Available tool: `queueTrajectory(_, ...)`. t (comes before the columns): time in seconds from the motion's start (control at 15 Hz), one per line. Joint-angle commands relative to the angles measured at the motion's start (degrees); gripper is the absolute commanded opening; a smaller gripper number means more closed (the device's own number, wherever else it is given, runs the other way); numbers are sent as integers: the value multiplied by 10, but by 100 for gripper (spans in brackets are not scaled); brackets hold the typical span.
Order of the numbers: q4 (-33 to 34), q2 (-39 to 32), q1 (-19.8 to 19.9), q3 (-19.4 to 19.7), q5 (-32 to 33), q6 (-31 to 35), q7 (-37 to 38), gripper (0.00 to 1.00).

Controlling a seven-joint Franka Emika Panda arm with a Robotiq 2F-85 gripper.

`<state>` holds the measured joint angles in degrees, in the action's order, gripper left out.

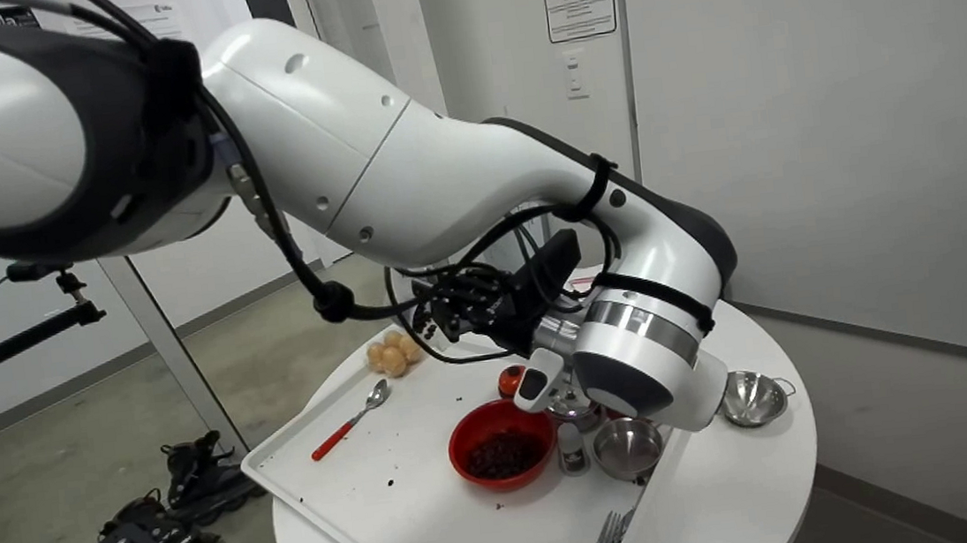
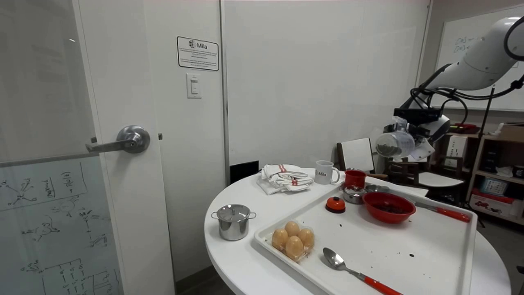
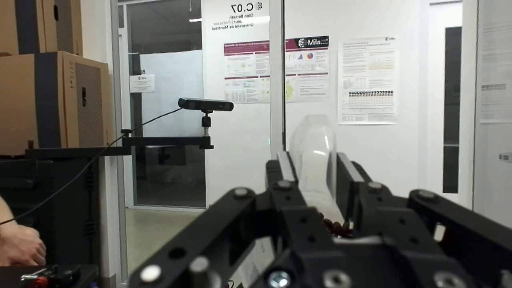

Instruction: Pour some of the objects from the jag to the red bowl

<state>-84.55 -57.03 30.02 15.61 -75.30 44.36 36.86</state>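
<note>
— What is done?
— Some pouring, apparently: dark pieces (image 2: 391, 209) are held in the red bowl (image 2: 387, 218), lower right of an exterior view
— And left?
— More pouring, probably: the jag (image 2: 397, 143), mid-right there, is gripped by the tool (image 3: 316, 166), more pieces (image 3: 337, 229) inside

Jug and bowl. The clear plastic jug (image 2: 404, 142) is held aloft, tilted, by the fingers (image 3: 286, 166), dark beans (image 3: 338, 229) being seen inside; the wide red bowl (image 2: 385, 218), partly filled with beans, is placed upright on the tray (image 2: 440, 239).
</note>
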Motion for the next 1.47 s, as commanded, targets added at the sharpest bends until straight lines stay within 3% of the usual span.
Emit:
queueTrajectory(0.0,42,-29,12,-6,-23,-36,32,11)
queueTrajectory(0.73,68,-56,26,-16,-65,-60,98,11)
queueTrajectory(1.4,80,-63,35,-24,-69,-71,109,11)
